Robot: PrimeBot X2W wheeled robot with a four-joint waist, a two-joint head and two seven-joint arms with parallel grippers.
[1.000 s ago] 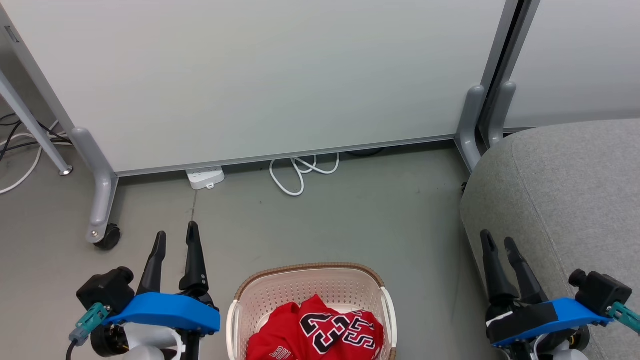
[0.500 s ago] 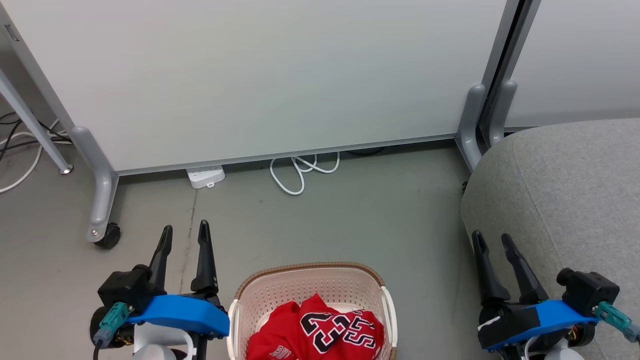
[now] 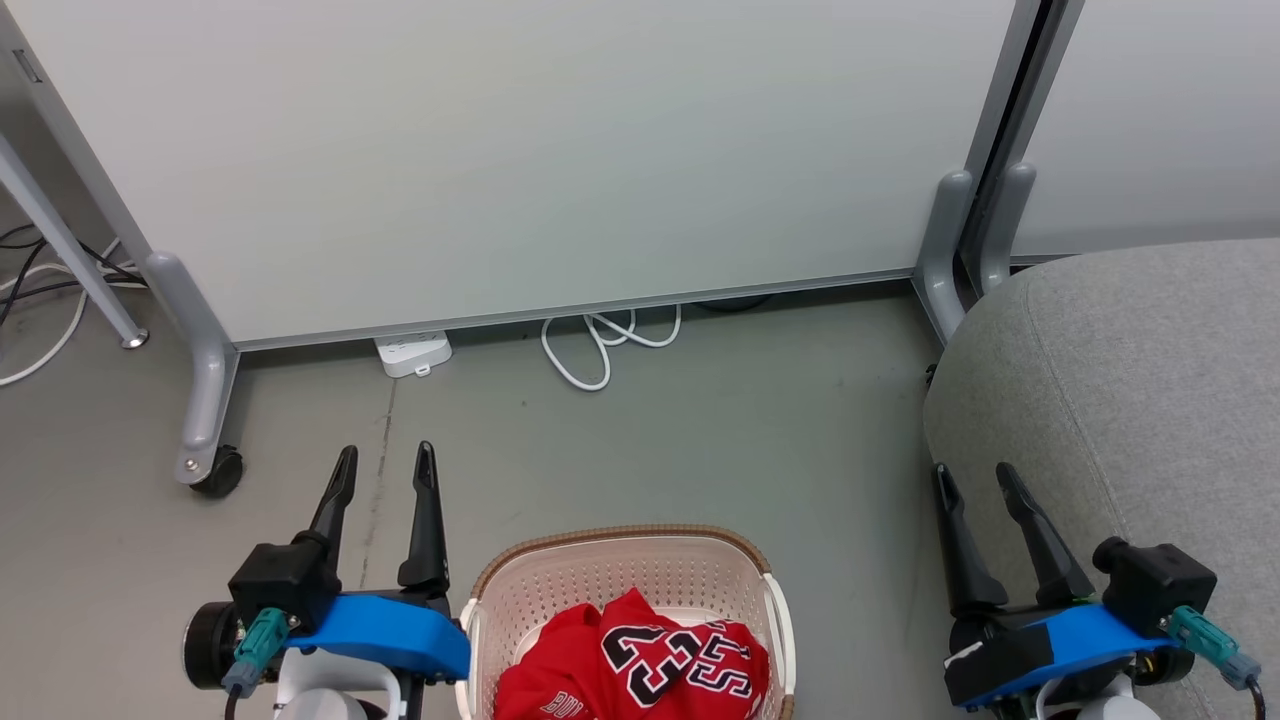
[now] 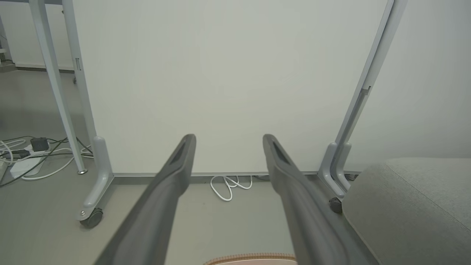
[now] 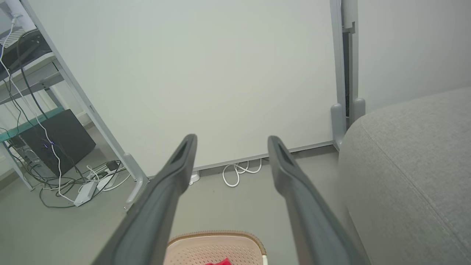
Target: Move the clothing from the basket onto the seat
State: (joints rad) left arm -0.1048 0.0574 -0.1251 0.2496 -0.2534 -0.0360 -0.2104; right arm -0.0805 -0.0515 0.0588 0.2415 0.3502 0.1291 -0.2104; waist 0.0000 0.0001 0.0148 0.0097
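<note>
- My left fingers (image 3: 428, 520) and right fingers (image 3: 956, 542): long, dark, tapering pairs.
- A blue shell (image 3: 385, 635) caps each wrist.
- Black camera blocks (image 3: 285, 585) carry teal plugs (image 3: 257, 637).
- Black tape (image 3: 1000, 662) wraps my right shell.

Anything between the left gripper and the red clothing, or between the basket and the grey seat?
Nothing visible. The clothing lies uncovered in the open basket, with the open left gripper just beside its rim. Between basket and seat there is bare floor; the open right gripper hangs by the seat's edge.
</note>
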